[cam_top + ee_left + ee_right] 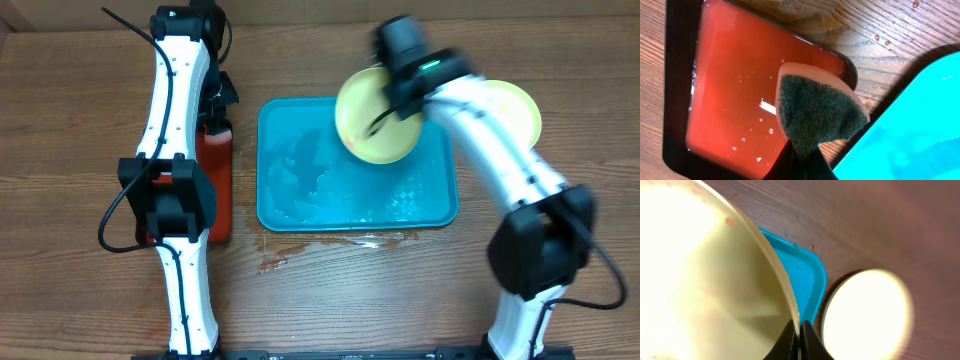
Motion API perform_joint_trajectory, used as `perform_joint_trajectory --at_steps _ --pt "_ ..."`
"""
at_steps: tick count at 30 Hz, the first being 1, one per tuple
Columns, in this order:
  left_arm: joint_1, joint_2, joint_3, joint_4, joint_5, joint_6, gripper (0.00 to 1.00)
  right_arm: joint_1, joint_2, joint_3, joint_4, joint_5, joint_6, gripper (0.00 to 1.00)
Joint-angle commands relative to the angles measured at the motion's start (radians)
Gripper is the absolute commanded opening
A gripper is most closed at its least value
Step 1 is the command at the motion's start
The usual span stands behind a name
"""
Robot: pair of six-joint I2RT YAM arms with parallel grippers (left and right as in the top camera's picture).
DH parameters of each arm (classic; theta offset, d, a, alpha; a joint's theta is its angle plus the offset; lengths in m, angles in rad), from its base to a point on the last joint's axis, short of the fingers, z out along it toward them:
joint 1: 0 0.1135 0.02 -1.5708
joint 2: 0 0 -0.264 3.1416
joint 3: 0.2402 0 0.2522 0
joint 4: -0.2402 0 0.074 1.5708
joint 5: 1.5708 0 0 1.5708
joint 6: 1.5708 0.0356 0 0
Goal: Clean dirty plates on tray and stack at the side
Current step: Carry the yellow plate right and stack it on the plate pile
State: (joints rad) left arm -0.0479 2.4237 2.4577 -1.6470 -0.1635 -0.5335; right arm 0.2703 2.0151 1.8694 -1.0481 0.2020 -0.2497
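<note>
Water beads on the narrow red tray (220, 200) (735, 90) at the left of the table (60, 120), and the left gripper (215, 100) (800, 155) hangs over it. Its fingers are closed tight on a sponge (820, 112), peach-coloured with a dark green scouring face, which sits above the red tray's black rim on the side nearest the blue tray. The blue tray (300, 190) (910, 125) (802, 277) lies flat in the middle of the table, just beside the red one, its floor wet and foamy. A thin puddle (320, 242) spreads on the wood along its near edge. Over its far right corner the right gripper (385, 115) (799, 340) is pinched shut on the rim of a pale yellow plate (375, 135) (705, 280). That plate is lifted off the tray and tilted, with small reddish specks near its edge. Further right, a second plate (515, 105) (867, 315) of the same colour rests on the table just outside the blue tray, partly hidden under the right arm in the overhead view.
</note>
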Motion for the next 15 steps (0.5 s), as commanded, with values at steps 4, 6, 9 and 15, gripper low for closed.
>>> perform_joint_trajectory --at_steps 4,6,9,15 --pt "-0.008 -0.024 -0.002 -0.001 0.005 -0.021 0.04 -0.352 -0.008 -0.012 -0.009 -0.596 0.02 0.04" --pt "-0.008 -0.024 -0.002 0.0 0.005 -0.021 0.04 -0.444 0.002 -0.037 0.0 -0.6 0.059 0.04" --pt "-0.008 -0.024 -0.002 0.002 0.005 -0.021 0.04 -0.57 0.014 -0.094 0.051 -0.599 0.147 0.04" --pt "-0.008 -0.024 -0.002 0.003 0.003 -0.02 0.04 -0.697 0.029 -0.183 0.164 -0.6 0.279 0.04"
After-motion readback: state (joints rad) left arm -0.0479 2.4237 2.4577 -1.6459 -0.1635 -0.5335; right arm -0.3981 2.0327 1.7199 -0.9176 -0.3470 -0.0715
